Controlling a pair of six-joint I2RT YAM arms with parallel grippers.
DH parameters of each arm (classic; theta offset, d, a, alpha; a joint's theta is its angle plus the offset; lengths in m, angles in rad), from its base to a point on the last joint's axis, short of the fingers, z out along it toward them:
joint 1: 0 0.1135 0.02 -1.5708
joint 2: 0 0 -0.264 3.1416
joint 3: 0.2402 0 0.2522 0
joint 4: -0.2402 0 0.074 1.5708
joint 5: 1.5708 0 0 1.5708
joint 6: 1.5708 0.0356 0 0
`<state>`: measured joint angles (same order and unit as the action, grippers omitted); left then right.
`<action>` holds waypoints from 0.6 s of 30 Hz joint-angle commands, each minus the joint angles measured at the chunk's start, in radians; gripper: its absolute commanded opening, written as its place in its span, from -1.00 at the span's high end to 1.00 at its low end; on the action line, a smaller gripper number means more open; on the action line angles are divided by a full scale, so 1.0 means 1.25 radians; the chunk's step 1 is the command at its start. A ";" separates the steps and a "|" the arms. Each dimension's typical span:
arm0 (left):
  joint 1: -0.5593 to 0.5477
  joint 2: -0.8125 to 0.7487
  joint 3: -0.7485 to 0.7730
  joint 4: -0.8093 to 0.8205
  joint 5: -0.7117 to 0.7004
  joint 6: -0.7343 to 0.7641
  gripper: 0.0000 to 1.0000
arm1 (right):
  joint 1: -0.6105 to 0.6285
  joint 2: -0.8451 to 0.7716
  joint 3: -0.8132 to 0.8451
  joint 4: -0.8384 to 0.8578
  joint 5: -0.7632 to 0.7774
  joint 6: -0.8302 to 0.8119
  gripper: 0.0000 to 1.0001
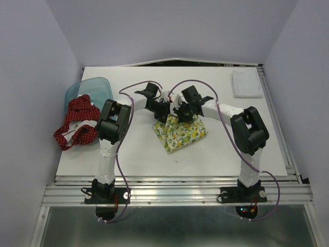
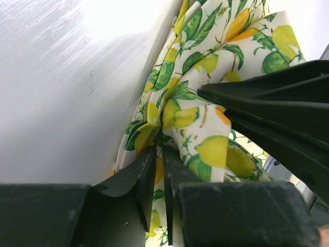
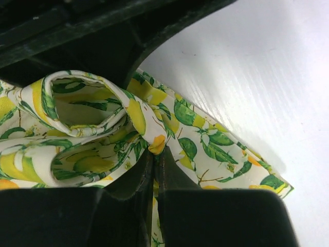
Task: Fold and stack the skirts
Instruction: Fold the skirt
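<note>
Looking down from the top camera, I see both arms reaching in to the middle of the white table (image 1: 231,149), with their grippers close together over the upper edge of the lemon skirt (image 1: 181,135). That skirt lies just right of the frame's centre as a folded, roughly square bundle, cream with yellow lemons and green leaves, turned at an angle to the table edge.

The left gripper (image 1: 165,115) is nearly closed. In its wrist camera the two fingertips (image 2: 149,164) pinch a bunched fold of the lemon skirt (image 2: 205,67), with only a thin slit showing between them at lower centre. The cloth runs from there to the upper right of that frame, and the black body of the other arm crosses in front of it on the right.

The right gripper (image 1: 178,115) is clamped tight as well. In its own view the fingers (image 3: 141,172) meet on a gathered edge of the lemon skirt (image 3: 195,149) at lower centre, and a loop of fabric puffs up to the left of the pinch. One flat corner of the cloth lies on the table at lower right.

The red skirt (image 1: 77,123), with its white dots, sits crumpled at the left edge of the table, its upper part against the blue bin (image 1: 93,85) in the upper left. A white pad (image 1: 247,83) lies at the upper right, well apart from everything else.
</note>
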<state>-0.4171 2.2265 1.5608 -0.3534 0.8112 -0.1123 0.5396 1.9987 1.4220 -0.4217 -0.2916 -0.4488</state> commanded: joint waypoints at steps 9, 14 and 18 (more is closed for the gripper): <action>0.030 -0.002 0.029 -0.003 -0.126 0.040 0.37 | 0.021 -0.076 -0.135 0.193 0.031 -0.026 0.99; 0.062 -0.029 0.044 -0.012 -0.111 0.032 0.37 | 0.029 -0.077 -0.147 0.201 0.037 -0.030 0.99; 0.069 -0.032 0.060 -0.030 -0.083 0.047 0.36 | 0.029 -0.075 -0.147 0.201 0.037 -0.036 0.99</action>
<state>-0.3569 2.2280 1.6024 -0.3676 0.7811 -0.1055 0.5648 1.9255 1.2594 -0.1814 -0.2581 -0.4759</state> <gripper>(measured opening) 0.314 0.061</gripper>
